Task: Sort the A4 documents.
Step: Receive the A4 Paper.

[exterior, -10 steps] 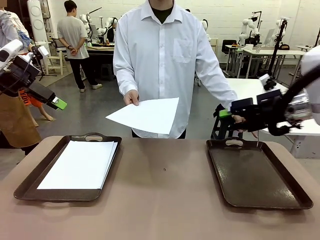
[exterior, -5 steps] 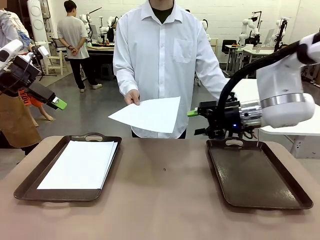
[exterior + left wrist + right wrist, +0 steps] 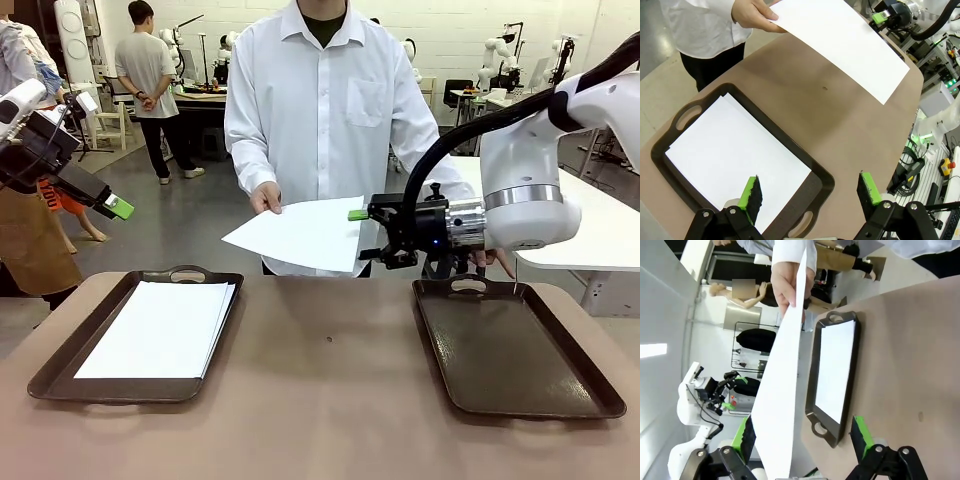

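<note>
Handover step: right pincer, jaws wide, straddled the offered sheet's edge; closing on it seemed next.

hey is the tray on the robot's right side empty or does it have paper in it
Empty. The right tray shows only its bare dark bottom, while the left tray holds a stack of A4 documents.

a robotics lab is shown: further white robot arms are mounted at white work tables behind the brown table, a bare grey concrete floor is seen, and a white brick wall closes the room.
</note>
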